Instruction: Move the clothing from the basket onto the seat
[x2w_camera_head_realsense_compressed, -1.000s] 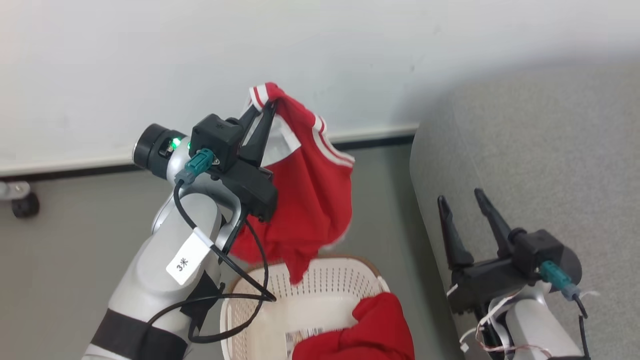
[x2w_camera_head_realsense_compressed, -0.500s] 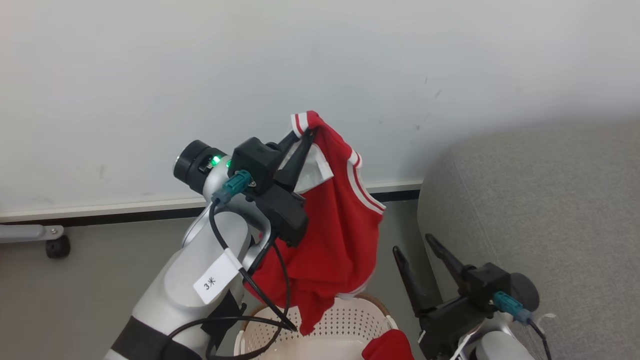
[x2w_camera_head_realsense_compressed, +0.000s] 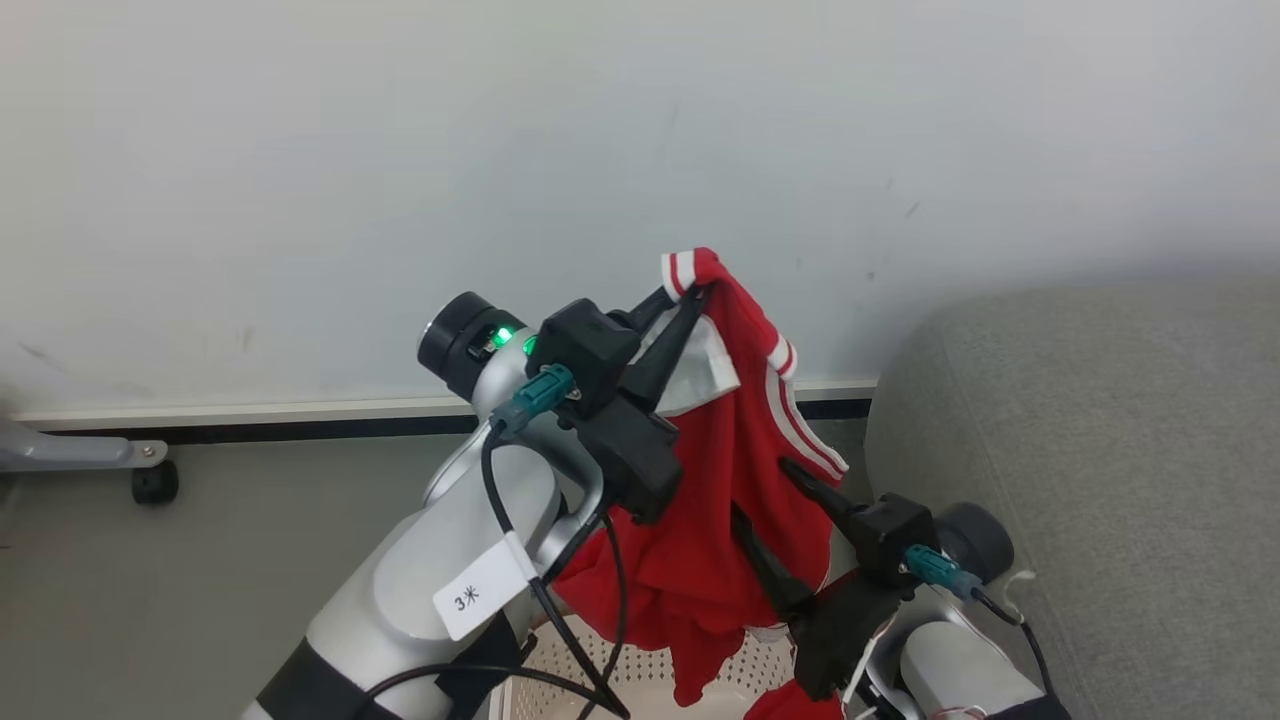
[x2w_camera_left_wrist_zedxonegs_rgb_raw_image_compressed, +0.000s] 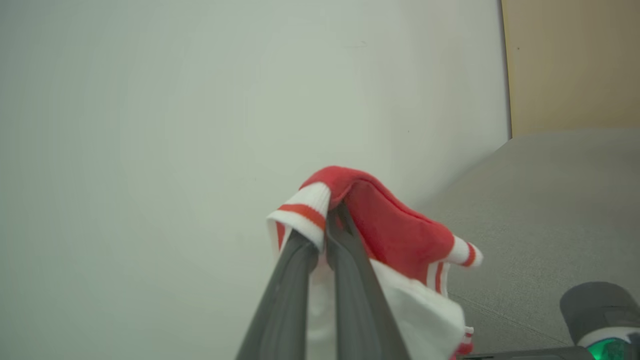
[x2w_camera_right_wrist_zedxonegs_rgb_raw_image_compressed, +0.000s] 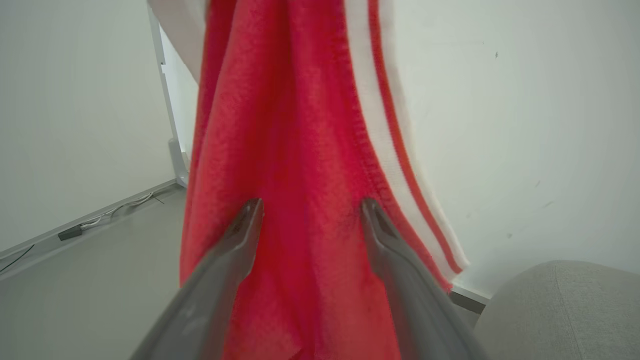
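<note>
Left gripper (x2w_camera_head_realsense_compressed: 688, 292) (x2w_camera_left_wrist_zedxonegs_rgb_raw_image_compressed: 332, 216) raised high, jaws closed tight, pinching the striped red garment (x2w_camera_head_realsense_compressed: 700, 560) (x2w_camera_left_wrist_zedxonegs_rgb_raw_image_compressed: 395, 225) at its white-banded edge; cloth hangs down from the pinch, white lining showing near the top, lower end dangling over the basket (x2w_camera_head_realsense_compressed: 640, 670); right gripper (x2w_camera_head_realsense_compressed: 765, 490) (x2w_camera_right_wrist_zedxonegs_rgb_raw_image_compressed: 310, 202) jaws spread wide, holding nothing, fingers pointing up at the hanging cloth, tips either side of a red fold beside the stripes; actual contact cannot tell; plainer red garment (x2w_camera_head_realsense_compressed: 790, 705) just visible at the bottom edge by the basket, mostly hidden behind the right arm; seat (x2w_camera_head_realsense_compressed: 1100, 450) (x2w_camera_right_wrist_zedxonegs_rgb_raw_image_compressed: 560, 310) to the right, bare grey fabric, close to the right arm; white wall (x2w_camera_head_realsense_compressed: 400, 150) behind, grey floor (x2w_camera_head_realsense_compressed: 200, 580), a caster (x2w_camera_head_realsense_compressed: 150, 485) far left.
</note>
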